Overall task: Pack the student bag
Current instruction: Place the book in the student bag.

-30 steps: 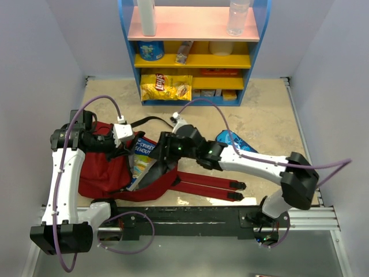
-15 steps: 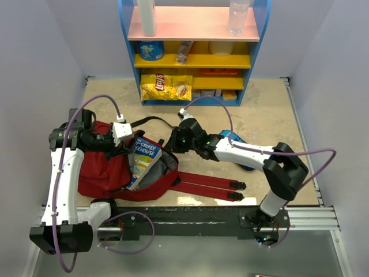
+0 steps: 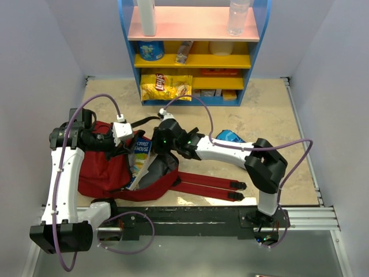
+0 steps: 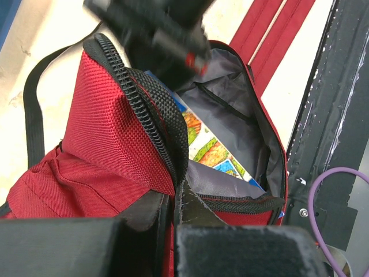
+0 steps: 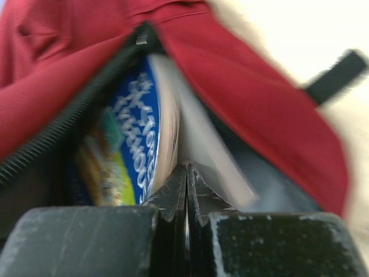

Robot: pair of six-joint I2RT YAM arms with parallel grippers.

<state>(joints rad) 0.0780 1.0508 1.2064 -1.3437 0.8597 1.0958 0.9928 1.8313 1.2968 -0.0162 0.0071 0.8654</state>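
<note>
Red student bag (image 3: 98, 170) rim pinched by left gripper (image 4: 174, 199), right arm (image 3: 230, 153) reaching across, right gripper (image 5: 186, 173) closed empty against book (image 5: 135, 133).

A blue shelf unit (image 3: 190, 23) with pink and yellow boards stands at the far edge of the desk (image 3: 265, 115). Its top board holds a white bottle (image 3: 146, 16) and a clear bottle (image 3: 238, 16). Lower down sit a blue tub (image 3: 151, 51) and a yellow crisp bag (image 3: 166, 86) (lowest level). A blue patterned pouch (image 3: 230, 137), possibly a pencil case, lies partly hidden on the desk.
</note>
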